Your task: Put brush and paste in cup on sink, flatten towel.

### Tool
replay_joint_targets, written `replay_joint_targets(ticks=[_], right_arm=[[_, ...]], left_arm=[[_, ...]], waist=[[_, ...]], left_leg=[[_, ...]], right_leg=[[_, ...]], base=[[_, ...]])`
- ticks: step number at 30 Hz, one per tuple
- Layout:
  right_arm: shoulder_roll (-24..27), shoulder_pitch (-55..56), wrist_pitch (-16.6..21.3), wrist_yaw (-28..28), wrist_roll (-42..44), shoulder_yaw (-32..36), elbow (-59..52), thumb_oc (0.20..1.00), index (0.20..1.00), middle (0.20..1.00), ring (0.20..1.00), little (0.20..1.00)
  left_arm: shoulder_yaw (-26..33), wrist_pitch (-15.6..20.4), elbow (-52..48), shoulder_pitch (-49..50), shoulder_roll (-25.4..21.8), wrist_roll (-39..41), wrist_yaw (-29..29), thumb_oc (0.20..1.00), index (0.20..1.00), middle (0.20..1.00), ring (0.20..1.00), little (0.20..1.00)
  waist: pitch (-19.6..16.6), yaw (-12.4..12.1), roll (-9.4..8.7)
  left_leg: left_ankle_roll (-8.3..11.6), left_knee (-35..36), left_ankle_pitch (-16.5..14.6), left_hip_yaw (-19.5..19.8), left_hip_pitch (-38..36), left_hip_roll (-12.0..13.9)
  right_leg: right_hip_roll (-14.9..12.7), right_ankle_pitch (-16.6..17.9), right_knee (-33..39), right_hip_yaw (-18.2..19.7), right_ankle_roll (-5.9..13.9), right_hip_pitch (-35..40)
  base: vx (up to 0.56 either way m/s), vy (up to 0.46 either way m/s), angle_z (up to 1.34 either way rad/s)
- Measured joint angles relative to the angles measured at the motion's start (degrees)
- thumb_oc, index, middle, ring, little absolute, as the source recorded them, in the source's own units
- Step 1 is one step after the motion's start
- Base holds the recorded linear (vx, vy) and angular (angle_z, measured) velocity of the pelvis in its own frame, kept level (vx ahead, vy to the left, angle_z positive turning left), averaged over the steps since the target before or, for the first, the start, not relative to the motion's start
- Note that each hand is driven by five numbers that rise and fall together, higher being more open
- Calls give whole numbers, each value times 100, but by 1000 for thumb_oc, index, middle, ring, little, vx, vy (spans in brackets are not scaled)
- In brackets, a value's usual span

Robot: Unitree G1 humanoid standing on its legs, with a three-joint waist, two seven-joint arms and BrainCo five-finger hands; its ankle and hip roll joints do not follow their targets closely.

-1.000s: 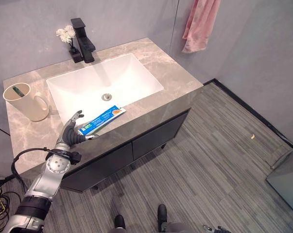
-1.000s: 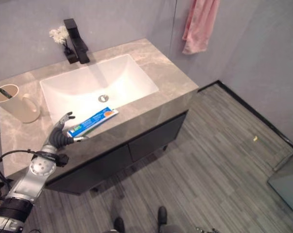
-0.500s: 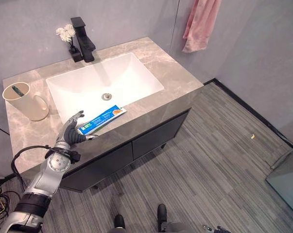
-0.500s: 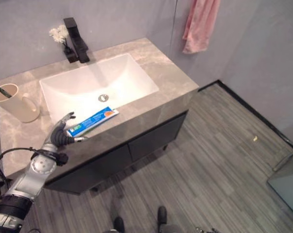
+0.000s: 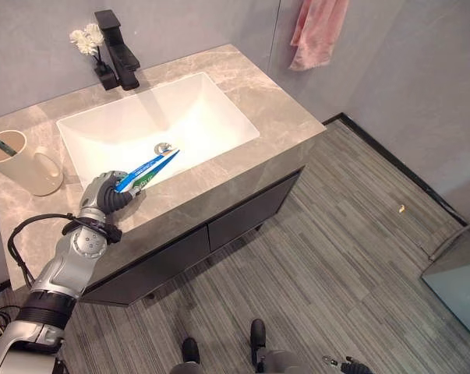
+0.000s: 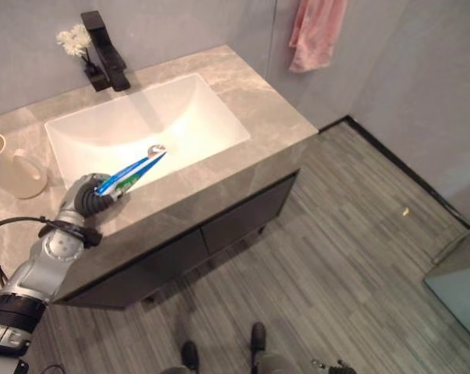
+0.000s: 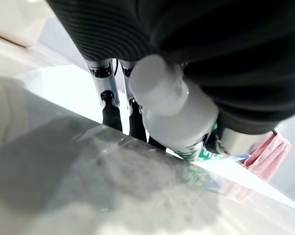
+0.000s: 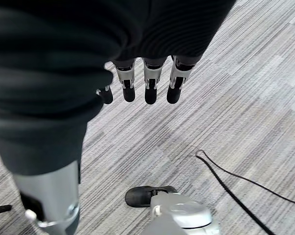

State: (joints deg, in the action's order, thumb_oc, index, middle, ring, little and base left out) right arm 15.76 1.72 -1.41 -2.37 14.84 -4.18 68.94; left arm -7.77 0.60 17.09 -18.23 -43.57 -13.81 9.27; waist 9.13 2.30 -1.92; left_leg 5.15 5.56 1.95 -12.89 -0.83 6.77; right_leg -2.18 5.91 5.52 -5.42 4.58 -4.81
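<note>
Grey marble forms the counter [image 5: 242, 86], set against a grey wall, with a white sink [image 5: 196, 117] sunk into its middle and dark cabinet doors [image 5: 219, 226] below. Striped grey flooring [image 5: 351, 257] spreads out toward four o'clock. At the eleven o'clock edge of the sink stands a black tap [image 5: 116, 48], and touching its base is a small vase of white flowers [image 5: 86, 40]. A pink towel [image 5: 319, 31] hangs bunched on the wall at one o'clock, well apart from the counter.

At nine o'clock on the counter sits a cream cup [image 5: 20, 162] with a handle, and a toothbrush [image 5: 4, 146] with a green handle stands inside it.

Along the front edge of the counter, at about seven o'clock from the drain, the left hand [image 5: 107, 195] is clenched around the cap end of the blue toothpaste tube [image 5: 149, 165]. The tube is lifted off the marble and slants up toward two o'clock, its far end over the basin of the sink near the drain [image 5: 163, 147]. In the left wrist view the white cap [image 7: 174, 110] shows between the curled fingers [image 7: 108, 105] and the thumb.

The right hand [image 8: 142, 78] hangs over the floor, fingers relaxed and holding nothing.
</note>
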Motion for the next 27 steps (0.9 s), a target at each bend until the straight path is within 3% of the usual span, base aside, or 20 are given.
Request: replay_joint_targets(ticks=[4, 7, 14, 18, 24, 27], right_arm=[[0, 14, -1, -1, 0, 1, 13, 1000, 1000, 1000, 1000, 1000], [-5, 28, -5, -23, 8, 3, -142, 1000, 1000, 1000, 1000, 1000], [-50, -108, 147, -270, 263, 17, -1007, 1000, 1000, 1000, 1000, 1000], [-57, -189, 182, -396, 475, 26, -1230, 1000, 1000, 1000, 1000, 1000], [102, 182, 301, -515, 660, 342, -3182, 1000, 1000, 1000, 1000, 1000], [162, 243, 373, -620, 672, 594, -3473, 1000, 1000, 1000, 1000, 1000]], left_arm=[[18, 1, -1, 25, 5, 26, 73, 200, 200, 200, 200, 200], [314, 10, -66, 154, 431, 287, 195, 200, 200, 200, 200, 200], [287, 263, -976, 1013, 1067, 832, 319, 200, 200, 200, 200, 200], [310, 360, -1258, 1379, 1062, 924, 438, 200, 200, 200, 200, 200], [686, 559, -1661, 1848, 1359, 1127, 560, 200, 200, 200, 200, 200], [758, 572, -1660, 1841, 1492, 1168, 573, 200, 200, 200, 200, 200]], waist=[[6, 4, 10], [9, 14, 17], [-40, -128, 13], [-182, -189, 90], [-593, -170, 495], [-631, -146, 551]], left_leg=[[0, -1, 1, 7, -10, 1], [0, -1, 1, 108, -116, 6], [21, 1, 17, 324, -219, 11], [12, -1, 38, 472, -276, 2], [-17, 3, 40, 610, -422, -69], [-15, 4, 42, 612, -422, -73]], right_leg=[[4, 22, -1, -6, -29, 12], [-1, 17, -1, -140, -26, 179], [-11, -48, 0, -313, -39, 378], [-33, -58, 0, -466, -53, 520], [-115, -141, 0, -592, 6, 719], [-117, -137, 0, -586, 0, 715]], base=[[0, 0, 0], [-3, 4, 15], [-10, -6, 14], [-30, -4, 21], [-53, 4, 13], [-30, 8, 0]])
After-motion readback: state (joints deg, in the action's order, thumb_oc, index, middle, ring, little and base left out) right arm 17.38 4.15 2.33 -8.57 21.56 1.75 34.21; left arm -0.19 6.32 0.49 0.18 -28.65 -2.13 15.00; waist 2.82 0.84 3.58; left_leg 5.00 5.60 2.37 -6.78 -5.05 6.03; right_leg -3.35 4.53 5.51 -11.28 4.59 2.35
